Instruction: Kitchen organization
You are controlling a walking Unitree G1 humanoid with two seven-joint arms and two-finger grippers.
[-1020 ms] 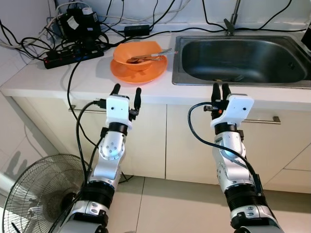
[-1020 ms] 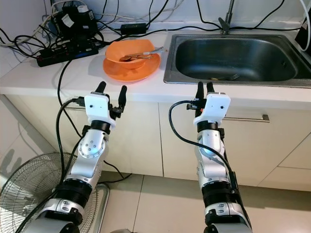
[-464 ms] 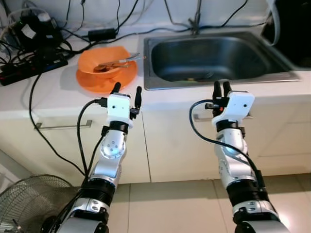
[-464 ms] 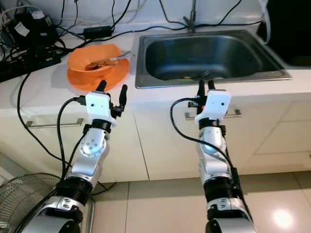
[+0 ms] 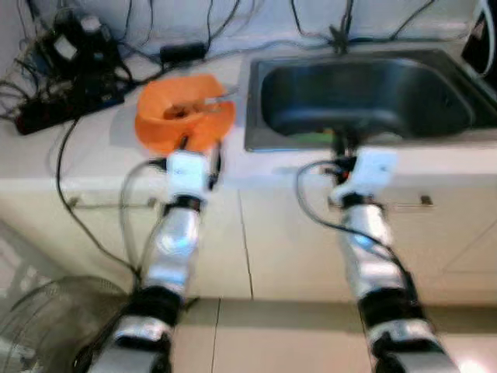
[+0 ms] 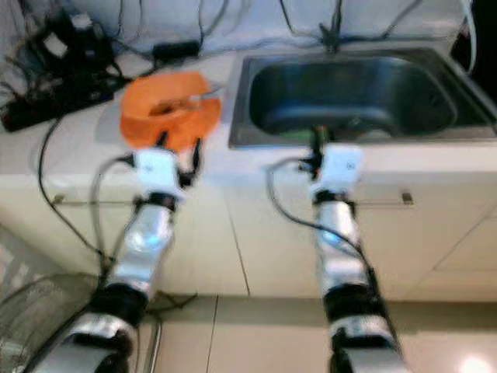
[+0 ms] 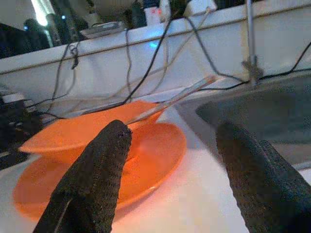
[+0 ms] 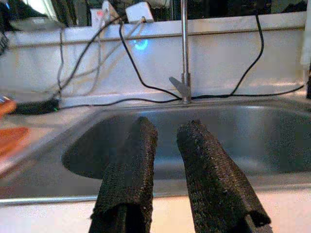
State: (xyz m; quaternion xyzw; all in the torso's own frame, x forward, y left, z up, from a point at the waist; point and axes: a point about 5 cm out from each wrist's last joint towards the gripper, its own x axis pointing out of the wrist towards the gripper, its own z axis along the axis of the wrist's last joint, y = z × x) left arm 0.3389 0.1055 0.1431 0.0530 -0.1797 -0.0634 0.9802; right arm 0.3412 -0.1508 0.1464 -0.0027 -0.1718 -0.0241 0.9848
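1. The whole picture is blurry now and has slid over since a moment ago. That means the robot's whole body is moving, not the things on the counter. The orange bowl (image 5: 185,118) sits in about the same spot beside the sink (image 5: 371,93) as before.

2. The orange bowl sits on an orange plate (image 7: 102,179) on the white counter (image 5: 93,159), just to the left of the sink. Some long thin things, maybe chopsticks or spoons (image 7: 172,100), lean out of the bowl. They are too blurry to name for sure.

3. The left gripper (image 7: 177,165) is at the counter's edge, right in front of the bowl and plate. Its two black fingers (image 7: 99,170) are spread wide apart. They hold nothing.

4. The right gripper (image 8: 165,170) is at the counter's edge, in front of the sink. Its two fingers are close together with only a thin gap between them. They hold nothing.

5. A tangle of black cables and a power strip (image 5: 66,109) lies at the back left of the counter, close to the bowl.

6. I think the robot is getting itself lined up with the counter. Nothing is picked up yet, so the tidying has hardly begun. The left gripper looks ready to reach for the bowl next.
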